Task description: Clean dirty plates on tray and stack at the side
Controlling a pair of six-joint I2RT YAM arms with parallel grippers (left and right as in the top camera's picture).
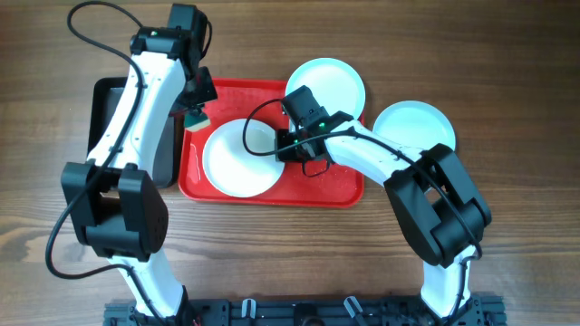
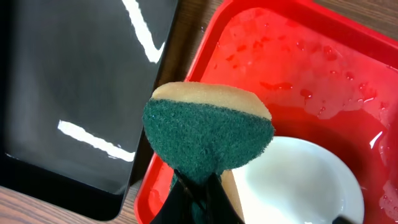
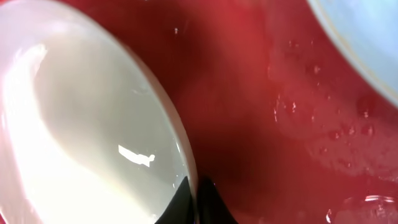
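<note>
Left gripper point(image 2: 198, 190): jaws clamped on sponge point(image 2: 208, 130), upper left of tray point(image 1: 308, 188). Right gripper point(image 3: 196, 202): jaws pinching plate point(image 3: 81, 124) rim. Best practice: steady plate, sweep green face across it.

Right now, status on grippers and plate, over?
Left gripper shut on sponge, at tray edge. Right gripper pinching plate rim on tray. Nothing blocking.

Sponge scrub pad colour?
Dark green; the sponge has tan foam behind. Best in left wrist view.

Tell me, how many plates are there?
3 plates: one in the red tray, one overlapping the tray's upper-right corner, one on the table beyond it.
</note>
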